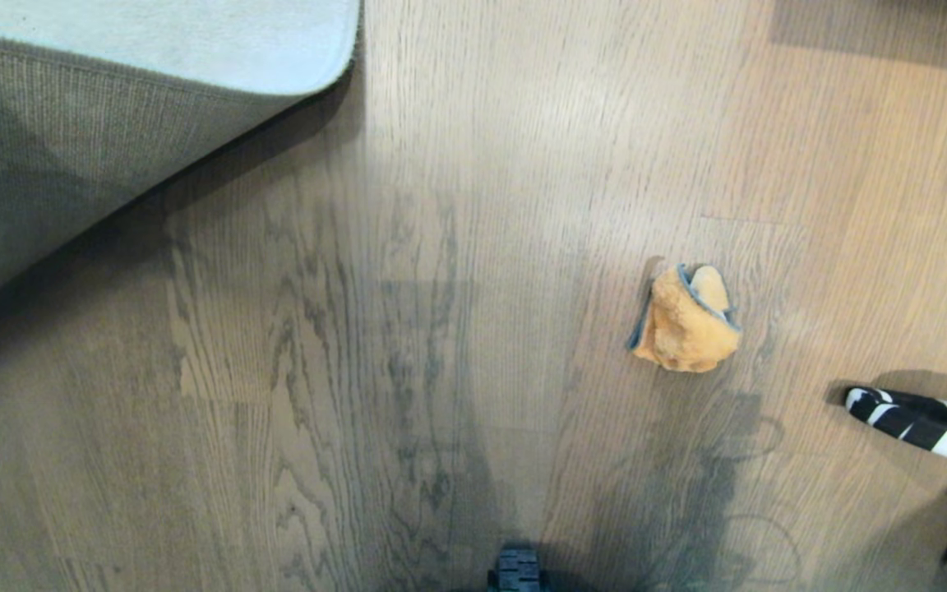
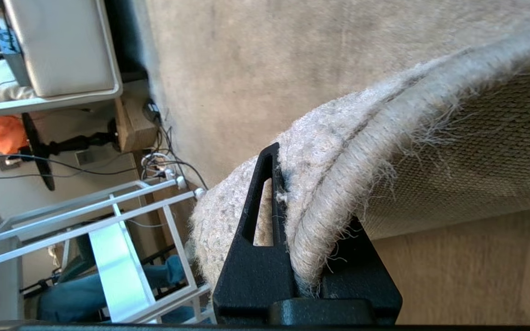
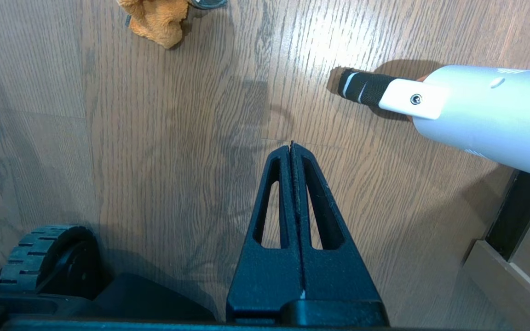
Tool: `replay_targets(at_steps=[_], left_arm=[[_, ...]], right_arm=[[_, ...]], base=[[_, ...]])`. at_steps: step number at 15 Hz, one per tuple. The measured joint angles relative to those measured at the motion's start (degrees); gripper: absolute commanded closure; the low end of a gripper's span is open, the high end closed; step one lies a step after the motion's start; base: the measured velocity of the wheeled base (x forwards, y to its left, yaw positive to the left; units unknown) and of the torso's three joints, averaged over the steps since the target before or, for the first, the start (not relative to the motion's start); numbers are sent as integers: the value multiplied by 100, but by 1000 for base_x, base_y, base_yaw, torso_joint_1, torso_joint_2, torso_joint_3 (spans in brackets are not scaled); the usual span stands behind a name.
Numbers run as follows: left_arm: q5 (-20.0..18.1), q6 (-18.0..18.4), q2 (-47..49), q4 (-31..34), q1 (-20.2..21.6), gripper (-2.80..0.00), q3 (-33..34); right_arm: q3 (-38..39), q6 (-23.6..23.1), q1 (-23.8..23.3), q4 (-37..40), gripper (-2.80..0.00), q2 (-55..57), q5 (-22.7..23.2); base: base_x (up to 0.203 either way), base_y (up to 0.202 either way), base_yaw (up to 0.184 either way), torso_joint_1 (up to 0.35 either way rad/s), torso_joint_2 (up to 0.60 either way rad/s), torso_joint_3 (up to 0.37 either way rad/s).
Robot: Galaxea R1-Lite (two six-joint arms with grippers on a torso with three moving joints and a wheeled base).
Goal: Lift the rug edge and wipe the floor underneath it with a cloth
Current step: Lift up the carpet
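Observation:
The rug edge is raised off the floor, and my left gripper is shut on it, one black finger on the pile side, the other under the tan backing. In the head view the lifted rug shows its woven backing at the upper left, with a rounded corner. The orange-yellow cloth lies crumpled on the floor to the right, untouched. It also shows in the right wrist view as the cloth. My right gripper hangs shut and empty above bare planks.
A white tube with a black striped tip rests on the floor at the right, near a wooden cabinet base. My base wheel sits close by. Beyond the rug stand a white metal frame and tangled cables.

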Motion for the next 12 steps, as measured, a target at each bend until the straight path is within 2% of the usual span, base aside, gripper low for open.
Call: replay_targets(at_steps=[12], left_arm=[[27, 5, -107, 57, -110, 0, 392]], right_arm=[[0, -2, 2, 0, 0, 0, -2]], base=[[0, 0, 0, 0, 0, 0]])
